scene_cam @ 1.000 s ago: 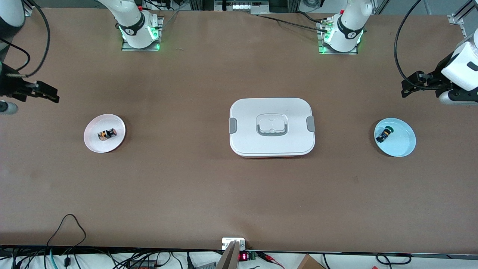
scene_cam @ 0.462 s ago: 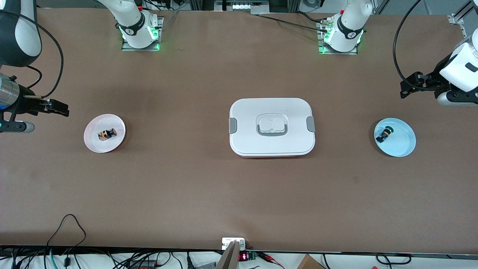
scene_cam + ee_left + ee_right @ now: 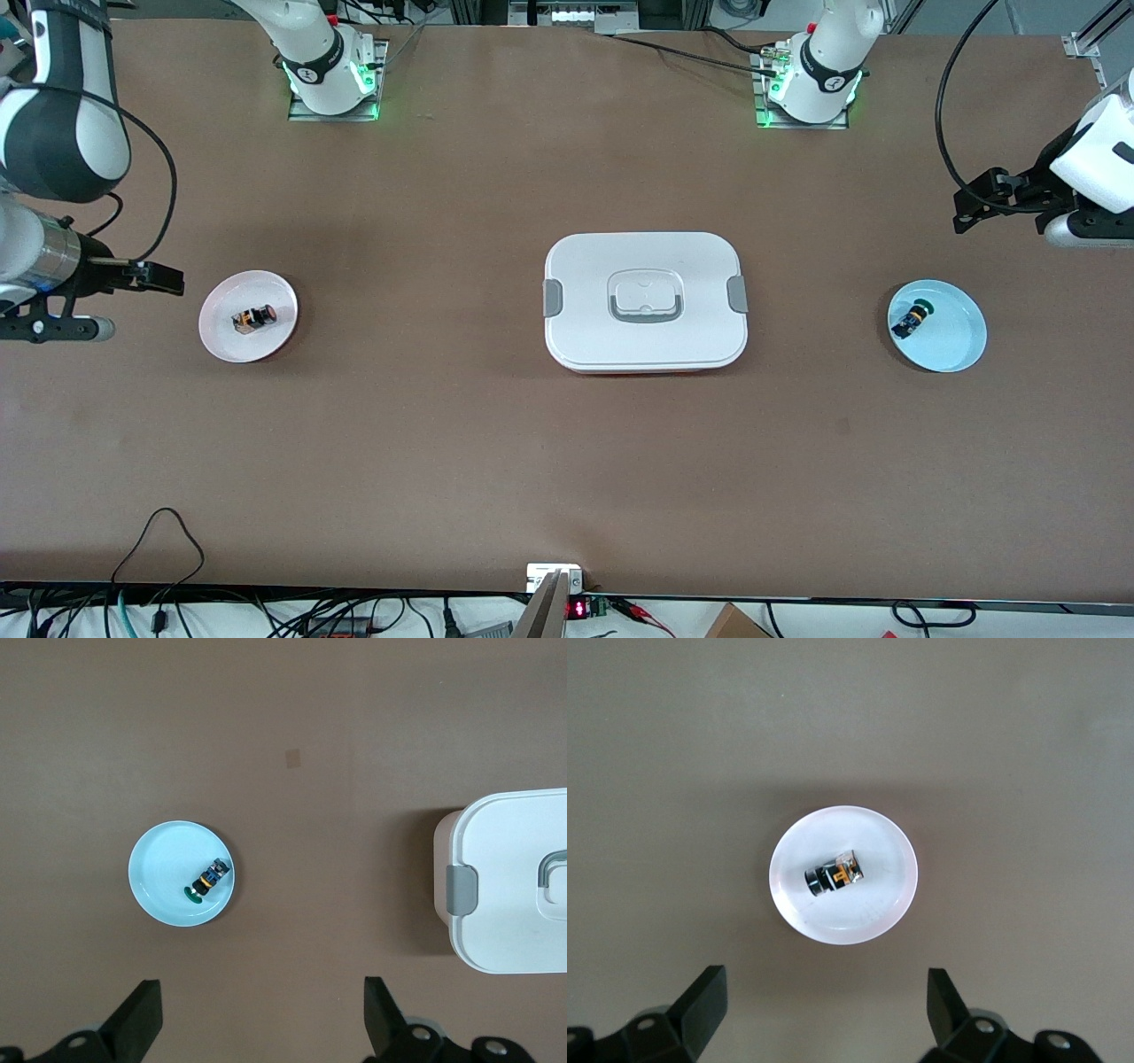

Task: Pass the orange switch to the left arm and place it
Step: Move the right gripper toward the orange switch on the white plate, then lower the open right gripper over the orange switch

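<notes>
The right tool (image 3: 168, 282) hangs over the tabletop (image 3: 443, 443) just beside the pink plate (image 3: 223, 341), toward the right arm's end, with its fingers (image 3: 700, 1001) spread wide and nothing between them. The orange switch (image 3: 253, 318) lies on its side in that plate, clear of the tool, its pale metal end visible in the right wrist view (image 3: 836, 873).

The left tool (image 3: 970, 208) hangs over the tabletop near the pale blue plate (image 3: 961, 350), fingers (image 3: 137, 1023) likewise spread and empty; that arm waits. A small blue-black part with a green cap (image 3: 912, 319) rests in the blue plate.

The white lidded box (image 3: 645, 301) sits mid-tabletop, well apart from both tools and between the two plates.
</notes>
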### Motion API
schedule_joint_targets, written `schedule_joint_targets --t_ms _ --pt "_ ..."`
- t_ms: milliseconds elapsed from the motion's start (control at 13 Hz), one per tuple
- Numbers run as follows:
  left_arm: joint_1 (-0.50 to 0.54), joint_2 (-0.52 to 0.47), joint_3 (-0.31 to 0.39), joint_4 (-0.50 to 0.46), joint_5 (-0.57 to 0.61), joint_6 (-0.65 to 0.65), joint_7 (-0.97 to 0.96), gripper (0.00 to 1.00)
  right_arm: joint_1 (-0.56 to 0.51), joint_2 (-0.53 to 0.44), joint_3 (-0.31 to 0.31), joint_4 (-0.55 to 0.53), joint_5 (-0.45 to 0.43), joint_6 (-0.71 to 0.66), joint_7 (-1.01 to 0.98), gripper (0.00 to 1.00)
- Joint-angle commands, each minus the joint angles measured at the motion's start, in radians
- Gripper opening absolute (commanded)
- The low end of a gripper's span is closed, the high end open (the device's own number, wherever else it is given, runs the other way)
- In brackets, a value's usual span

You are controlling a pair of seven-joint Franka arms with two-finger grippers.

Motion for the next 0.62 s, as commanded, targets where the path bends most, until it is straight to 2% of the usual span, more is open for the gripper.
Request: schedule_joint_targets --t_ms 0,231,538 --pt "-0.001 0.017 0.000 0.032 -0.006 -0.012 0.020 1.00 0.000 0.045 -0.001 0.012 0.013 0.034 0.000 1.00" --pt "-0.001 0.017 0.000 0.032 -0.006 -0.012 0.020 1.00 -0.015 0.094 -0.001 -0.014 0.015 0.120 -0.014 1.00" --pt "-0.001 0.018 0.000 0.032 -0.006 -0.012 0.020 1.00 -0.016 0.094 0.001 -0.168 0.015 0.302 -0.065 1.00"
